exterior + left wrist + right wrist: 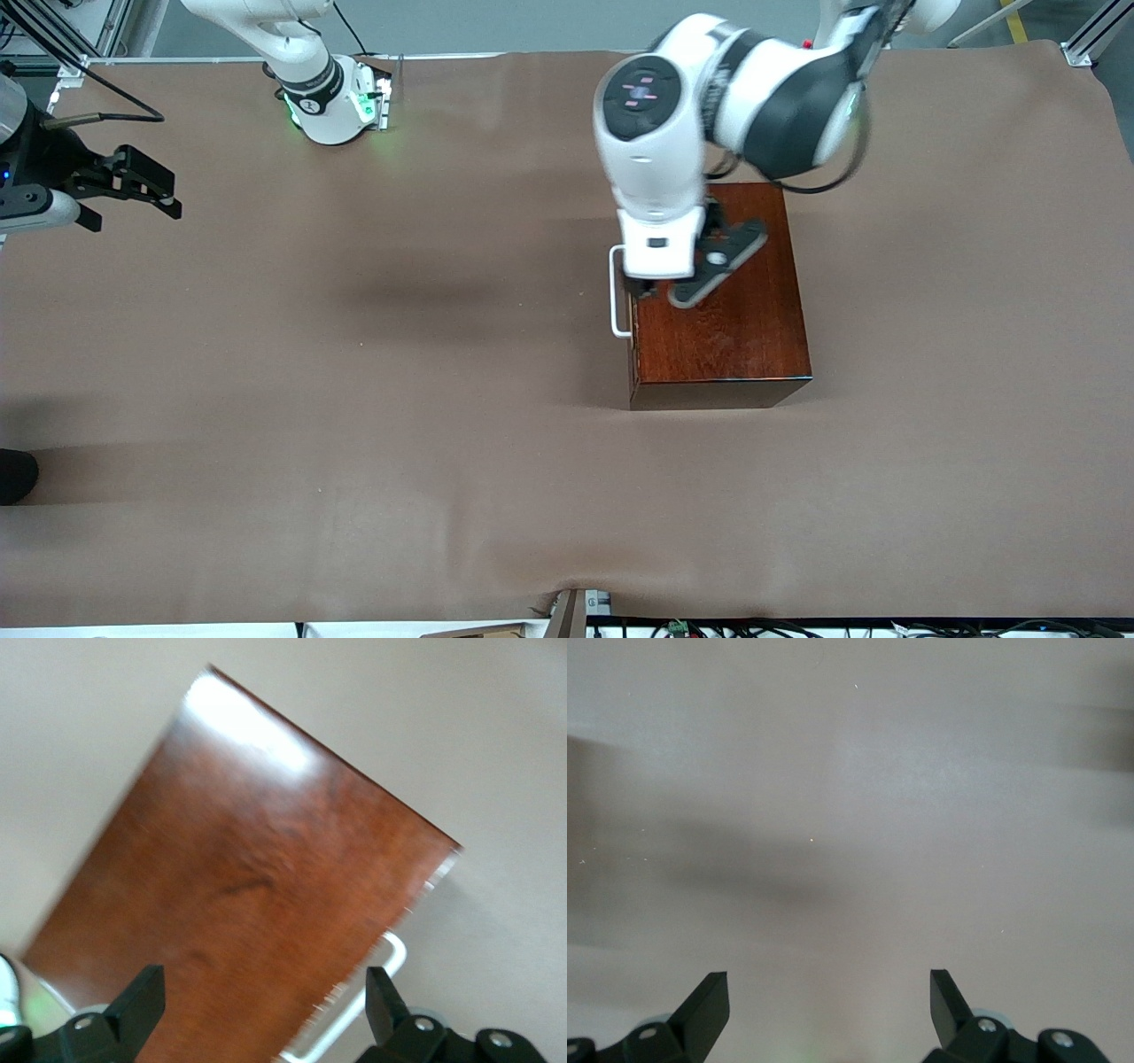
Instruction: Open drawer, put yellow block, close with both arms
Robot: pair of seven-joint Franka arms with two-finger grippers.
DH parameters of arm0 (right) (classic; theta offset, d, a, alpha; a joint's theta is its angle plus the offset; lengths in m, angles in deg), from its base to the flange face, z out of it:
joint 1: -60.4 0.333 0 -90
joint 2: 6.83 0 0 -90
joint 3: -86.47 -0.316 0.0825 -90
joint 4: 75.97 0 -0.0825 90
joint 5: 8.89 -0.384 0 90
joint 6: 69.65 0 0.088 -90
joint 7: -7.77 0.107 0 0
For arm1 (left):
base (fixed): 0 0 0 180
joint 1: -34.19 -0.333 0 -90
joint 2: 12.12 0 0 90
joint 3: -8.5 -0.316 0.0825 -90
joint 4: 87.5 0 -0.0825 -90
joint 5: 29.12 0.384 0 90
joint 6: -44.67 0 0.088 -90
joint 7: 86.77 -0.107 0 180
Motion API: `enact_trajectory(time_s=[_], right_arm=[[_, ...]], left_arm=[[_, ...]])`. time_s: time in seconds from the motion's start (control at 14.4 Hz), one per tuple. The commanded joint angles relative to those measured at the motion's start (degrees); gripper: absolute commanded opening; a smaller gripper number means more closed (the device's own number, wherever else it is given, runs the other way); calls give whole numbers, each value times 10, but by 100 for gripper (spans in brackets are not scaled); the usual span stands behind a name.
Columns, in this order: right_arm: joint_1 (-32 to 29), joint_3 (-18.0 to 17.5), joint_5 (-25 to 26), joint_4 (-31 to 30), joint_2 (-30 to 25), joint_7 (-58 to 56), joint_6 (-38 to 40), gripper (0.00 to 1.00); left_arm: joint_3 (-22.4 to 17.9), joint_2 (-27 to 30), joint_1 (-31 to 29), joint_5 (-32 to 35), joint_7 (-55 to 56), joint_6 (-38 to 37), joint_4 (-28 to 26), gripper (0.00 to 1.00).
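Over the glossy dark-red box [718, 319], by its white handle [616, 297], hangs the left gripper [266, 1014], jaws spread, holding nothing; drawer looks shut. Right gripper [830, 1014] waits over bare table [354, 399] at right arm's end, jaws wide. No yellow block or readable writing seen

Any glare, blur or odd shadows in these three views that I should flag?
Front view: the left arm is motion-smeared over the wooden box; soft arm shadows on the brown cloth. Left wrist view: a white glare patch on the glossy box top, edges streaked. Right wrist view: only bare cloth with hazy shadow bands.
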Motion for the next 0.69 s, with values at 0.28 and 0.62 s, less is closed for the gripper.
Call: enact_trajectory(time_s=[0.28, 0.62], right_arm=[[-9, -6, 7, -6, -11, -6, -1, 100], [-9, -6, 7, -6, -11, -6, -1, 100]], left_arm=[[7, 124, -116, -2, -221, -31, -94, 100], [7, 179, -200, -2, -382, -30, -146, 100]])
